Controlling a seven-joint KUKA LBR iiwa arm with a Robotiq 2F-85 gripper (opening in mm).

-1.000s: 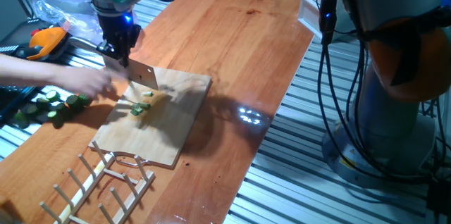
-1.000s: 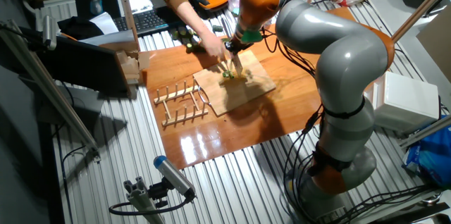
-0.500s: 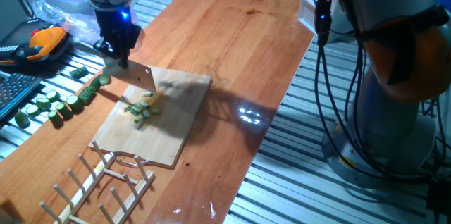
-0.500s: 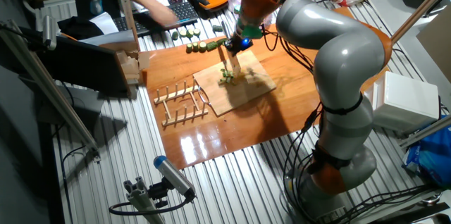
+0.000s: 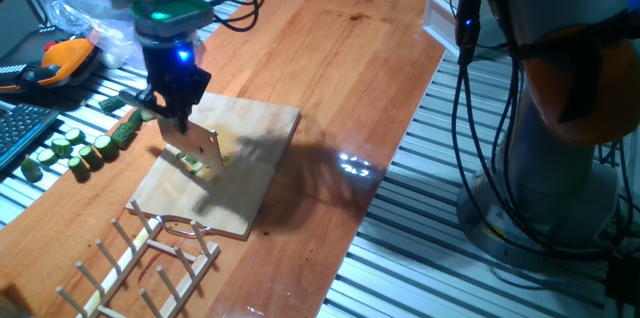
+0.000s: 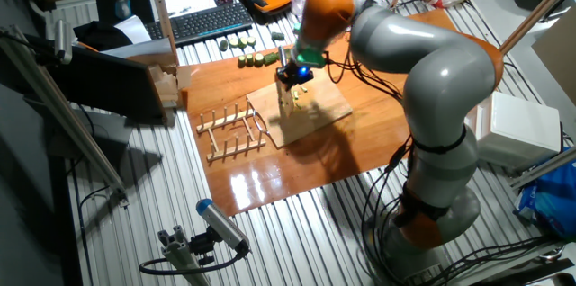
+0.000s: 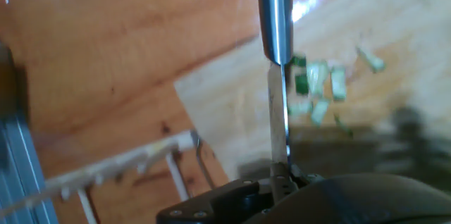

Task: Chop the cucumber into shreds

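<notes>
My gripper [image 5: 177,116] is shut on a steel knife [image 5: 197,144], blade held above the wooden board [image 5: 250,173]. The shreds [image 5: 193,164], small pale green bits with dark edges, lie just under and beside the blade. In the hand view the knife [image 7: 279,111] is edge-on, with the shreds [image 7: 318,86] to its right on the board [image 7: 225,104]. No whole round cucumber slice shows on the board. In the other fixed view the gripper [image 6: 291,77] stands over the board [image 6: 319,111].
Several thick dark green cucumber chunks [image 5: 75,148] lie on the table left of the board, also in the other fixed view [image 6: 252,57]. A wooden dish rack [image 5: 150,258] sits near the board's front corner. A keyboard [image 6: 202,21] and an orange tool [image 5: 60,58] lie beyond the table edge.
A person's hand left the board and went out of view. My gripper moved the knife toward the near side and over the shreds.
</notes>
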